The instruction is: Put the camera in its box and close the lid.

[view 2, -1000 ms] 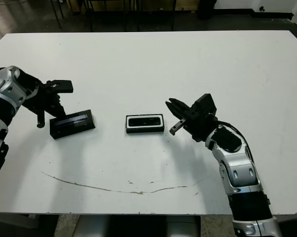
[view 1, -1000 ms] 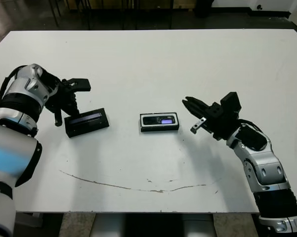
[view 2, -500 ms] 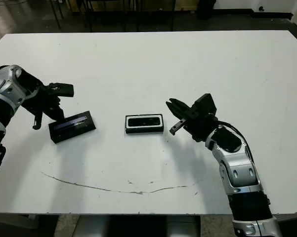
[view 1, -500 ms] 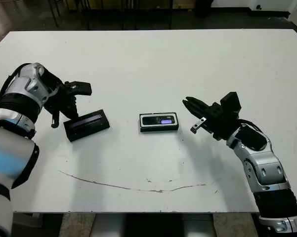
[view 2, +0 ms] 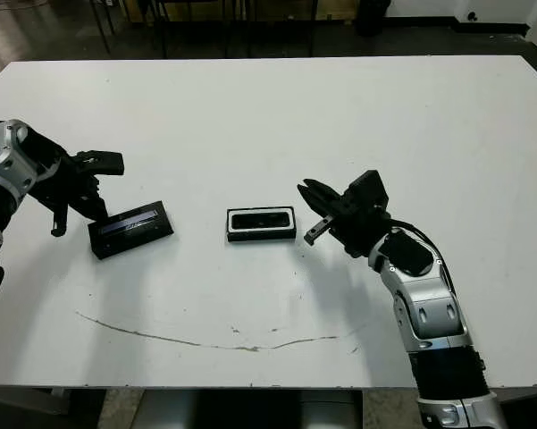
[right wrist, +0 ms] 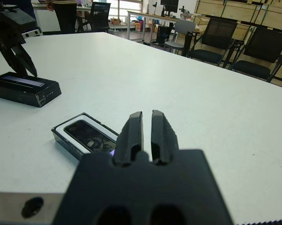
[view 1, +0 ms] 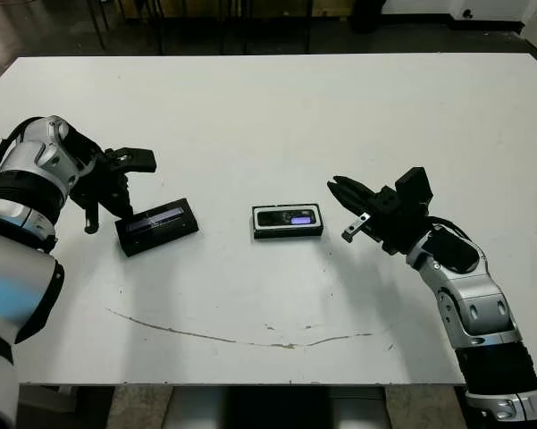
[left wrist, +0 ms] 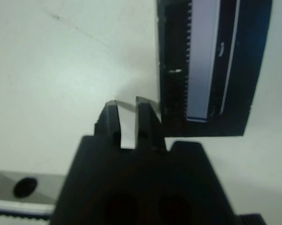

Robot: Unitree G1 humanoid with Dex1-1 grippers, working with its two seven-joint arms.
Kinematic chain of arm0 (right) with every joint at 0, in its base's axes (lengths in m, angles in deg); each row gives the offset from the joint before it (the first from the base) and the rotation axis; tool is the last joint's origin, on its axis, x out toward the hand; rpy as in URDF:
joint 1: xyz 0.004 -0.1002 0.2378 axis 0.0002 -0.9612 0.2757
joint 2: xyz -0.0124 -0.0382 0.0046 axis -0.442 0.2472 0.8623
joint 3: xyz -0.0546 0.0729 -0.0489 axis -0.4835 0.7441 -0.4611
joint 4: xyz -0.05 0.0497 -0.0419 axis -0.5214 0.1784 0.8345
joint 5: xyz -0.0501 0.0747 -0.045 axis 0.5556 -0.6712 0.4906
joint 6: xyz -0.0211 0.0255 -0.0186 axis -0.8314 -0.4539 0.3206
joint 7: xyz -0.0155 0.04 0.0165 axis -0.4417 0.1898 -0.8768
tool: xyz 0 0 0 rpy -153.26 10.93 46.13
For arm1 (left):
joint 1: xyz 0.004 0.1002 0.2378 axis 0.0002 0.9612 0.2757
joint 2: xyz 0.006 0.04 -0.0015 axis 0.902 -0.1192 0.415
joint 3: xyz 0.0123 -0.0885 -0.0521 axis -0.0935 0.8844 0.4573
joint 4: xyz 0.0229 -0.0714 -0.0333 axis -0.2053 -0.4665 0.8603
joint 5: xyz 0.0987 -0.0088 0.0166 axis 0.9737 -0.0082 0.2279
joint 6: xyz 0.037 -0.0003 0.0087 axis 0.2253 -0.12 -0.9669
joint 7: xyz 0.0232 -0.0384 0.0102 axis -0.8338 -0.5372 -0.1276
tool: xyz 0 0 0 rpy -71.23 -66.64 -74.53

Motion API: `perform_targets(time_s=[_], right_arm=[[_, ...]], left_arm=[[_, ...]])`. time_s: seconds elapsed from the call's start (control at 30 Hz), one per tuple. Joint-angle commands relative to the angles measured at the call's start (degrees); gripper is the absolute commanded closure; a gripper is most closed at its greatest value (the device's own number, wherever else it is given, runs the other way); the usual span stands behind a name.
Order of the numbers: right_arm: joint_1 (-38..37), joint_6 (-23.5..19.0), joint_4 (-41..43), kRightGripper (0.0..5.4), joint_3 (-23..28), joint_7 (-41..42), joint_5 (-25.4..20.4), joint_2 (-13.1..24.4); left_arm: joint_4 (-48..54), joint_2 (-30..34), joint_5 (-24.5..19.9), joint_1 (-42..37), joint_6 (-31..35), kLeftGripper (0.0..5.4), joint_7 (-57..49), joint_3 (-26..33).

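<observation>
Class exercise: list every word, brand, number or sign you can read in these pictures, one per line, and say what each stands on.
No text can be read.
Camera screen: glows blue-purple, marks too small to read.
Lid: pale strip with small marks, too blurred to read.
Box: no label shows.

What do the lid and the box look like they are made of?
The lid: probably rigid card or plastic, matte black, with a pale glossy strip that catches light along its top face. The box: likely the same black shell, with a white lining showing as a thin rim around the camera. Neither material is certain.
</observation>
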Motion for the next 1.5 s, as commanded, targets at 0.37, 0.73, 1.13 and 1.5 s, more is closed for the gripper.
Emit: perform_targets(time_s=[0.37,0.73,1.13,1.5], right_arm=[[0.06,-1.47,0.09,5.38,-0.06,-0.01,-1.08,-0.01],[0.04,-1.24,-0.20,5.38,-0.39,-0.29,-0.69,0.03],[0.01,0.15,-1.51,5.38,-0.07,0.80,-1.90,-0.13],[-0.60,-0.48,-0.96,5.38,-0.14,0.41,-1.65,0.20]], left_arm=[[0.08,2.39,-0.35,4.75,-2.03,5.40,0.80,0.75],[1.98,3.37,-1.46,5.85,-3.20,5.40,3.56,1.41],[4.75,4.61,-1.93,7.34,-5.29,5.40,2.12,2.06],[23.15,16.20,0.01,17.35,-2.43,5.40,-21.35,9.55]])
